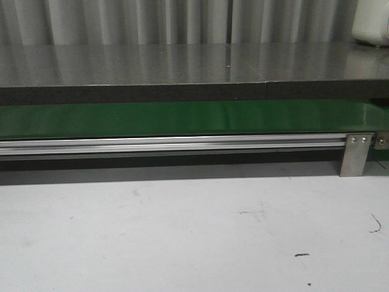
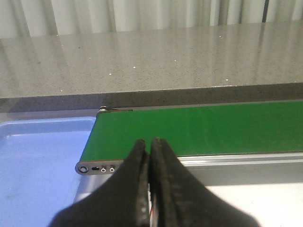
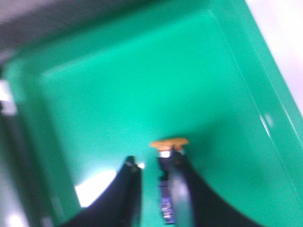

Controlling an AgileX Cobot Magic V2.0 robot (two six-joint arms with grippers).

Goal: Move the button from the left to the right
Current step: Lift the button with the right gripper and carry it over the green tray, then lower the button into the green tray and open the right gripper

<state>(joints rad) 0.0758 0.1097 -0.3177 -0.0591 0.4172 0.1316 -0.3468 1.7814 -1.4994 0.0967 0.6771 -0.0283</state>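
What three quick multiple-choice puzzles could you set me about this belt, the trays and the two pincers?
1. Where is the button?
A. On the belt
B. Over the green tray, at the right pincer
C. In the blue tray

2. What colour is the tray beside the end of the belt?
A. Blue
B. Red
C. White

3. How does the left pincer stand?
A. Wide open
B. Gripping the button
C. Shut, with nothing in it

Answers:
1 B: the right wrist view shows the orange cap at the right pincer, over the green tray.
2 A: the blue tray sits at the end of the belt.
3 C: the left pincer has its fingers pressed together.
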